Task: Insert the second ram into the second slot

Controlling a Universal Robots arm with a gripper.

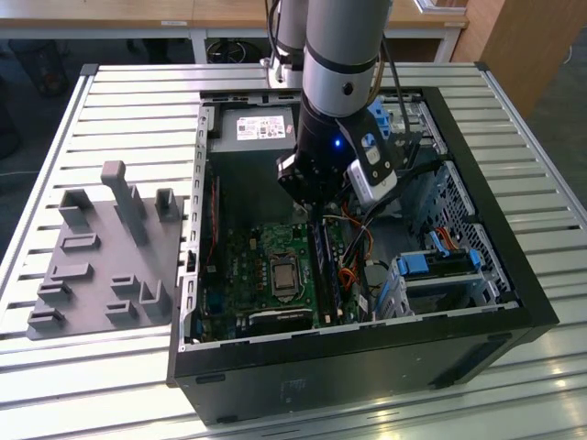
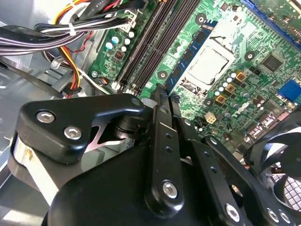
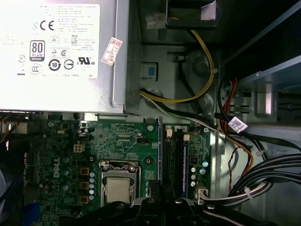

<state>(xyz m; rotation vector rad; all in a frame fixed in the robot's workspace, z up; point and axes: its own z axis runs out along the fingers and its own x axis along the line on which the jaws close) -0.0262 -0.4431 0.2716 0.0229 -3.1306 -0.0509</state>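
Exterior view: my gripper [image 1: 316,215] hangs low inside the open computer case [image 1: 509,243]. Second wrist view: the jaws look pinched on the blue memory stick [image 2: 190,49], which stands on edge beside the processor socket [image 2: 209,63]. First wrist view: the stick runs along the slots [image 3: 166,155]. I'd hold it upright and parallel and press evenly.
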